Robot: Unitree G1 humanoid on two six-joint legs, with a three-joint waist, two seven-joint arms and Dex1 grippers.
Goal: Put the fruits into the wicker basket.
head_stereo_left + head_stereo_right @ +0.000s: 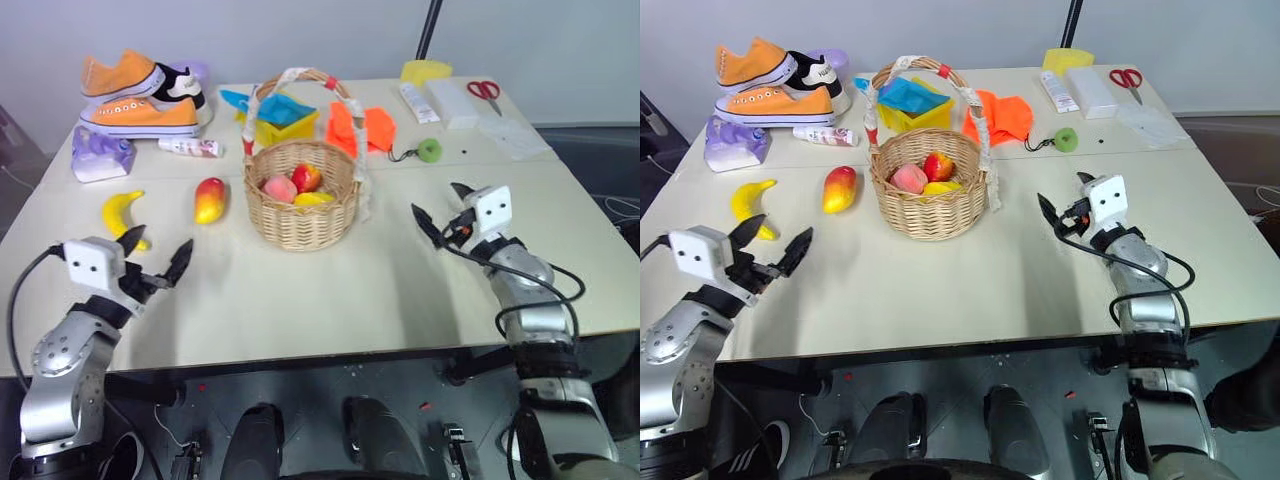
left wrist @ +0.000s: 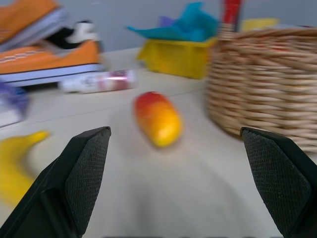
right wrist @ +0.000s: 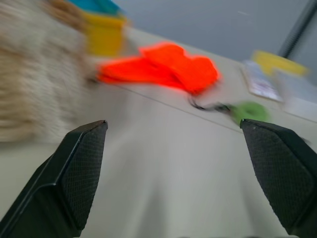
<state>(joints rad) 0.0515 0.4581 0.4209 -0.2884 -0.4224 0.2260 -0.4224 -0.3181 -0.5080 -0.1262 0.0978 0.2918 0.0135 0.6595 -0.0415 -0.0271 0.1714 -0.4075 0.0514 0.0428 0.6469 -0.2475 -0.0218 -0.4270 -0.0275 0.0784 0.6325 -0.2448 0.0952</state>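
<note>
The wicker basket (image 1: 302, 195) stands near the middle of the tabletop (image 1: 330, 290), its tall taped handle arching over it, and several pieces of fruit already lie inside. The mango (image 1: 209, 199) lies on the tabletop just to the left of the basket, apart from it, and the banana (image 1: 122, 215) lies farther left, near the tabletop's edge. The left tool (image 1: 160, 255) hovers above the near left part of the tabletop, released, its two black fingers spread wide and grasping nothing; the banana is just beyond it and the mango a little farther on. The right tool (image 1: 438, 208) hovers to the right of the basket, also released and empty, fingers spread. Behind the basket sit a yellow box with blue paper (image 1: 284, 117), an orange cloth (image 1: 360, 128) and a small green ball (image 1: 430, 150) on a cord; orange sneakers (image 1: 140, 95) are stacked at the far left corner.
</note>
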